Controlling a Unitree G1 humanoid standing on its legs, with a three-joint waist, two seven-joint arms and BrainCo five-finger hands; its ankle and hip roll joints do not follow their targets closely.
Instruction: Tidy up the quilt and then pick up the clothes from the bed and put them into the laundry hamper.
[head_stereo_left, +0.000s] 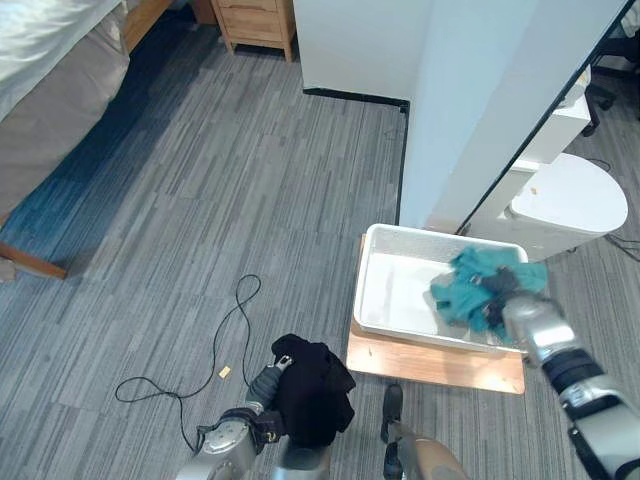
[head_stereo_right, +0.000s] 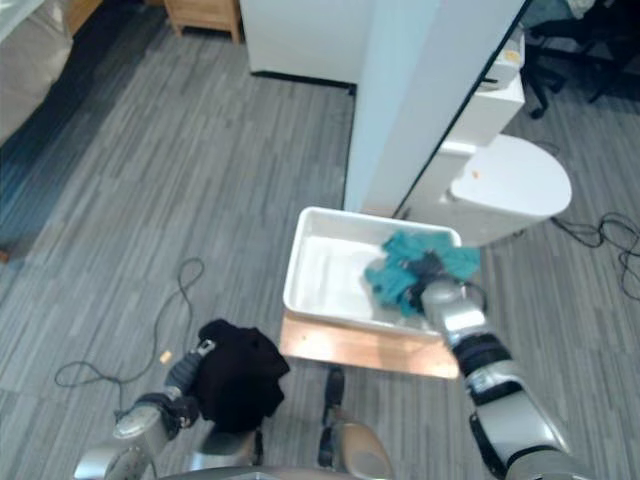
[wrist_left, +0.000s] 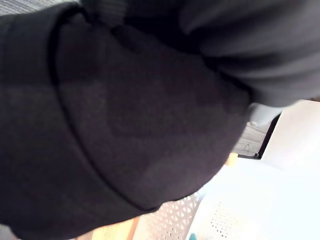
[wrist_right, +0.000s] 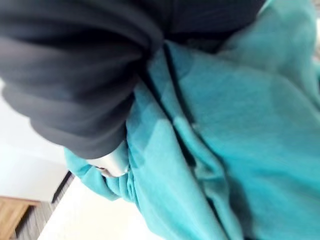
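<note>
A white perforated laundry hamper (head_stereo_left: 383, 262) stands on a wooden board (head_stereo_left: 430, 366) at the foot of a white partition. My right hand (head_stereo_left: 498, 292) hovers over the hamper's right rim, curled into a bunched teal garment (head_stereo_left: 470, 285) that hangs just above the inside. In the right wrist view a silver finger (wrist_right: 112, 165) is tucked into the teal cloth (wrist_right: 240, 130). My left hand (head_stereo_left: 268, 381) is low, to the left of the hamper, and grips a black garment (head_stereo_left: 315, 390) that hangs off the floor. The black cloth (wrist_left: 125, 130) covers most of that hand's fingers.
The bed (head_stereo_left: 50, 80) with its pale quilt is far off at the upper left, beside a wooden nightstand (head_stereo_left: 256, 22). The white partition (head_stereo_left: 460, 100) rises behind the hamper, and a round white seat (head_stereo_left: 565, 198) stands to its right. A small yellow scrap (head_stereo_left: 224, 372) lies on the grey floor.
</note>
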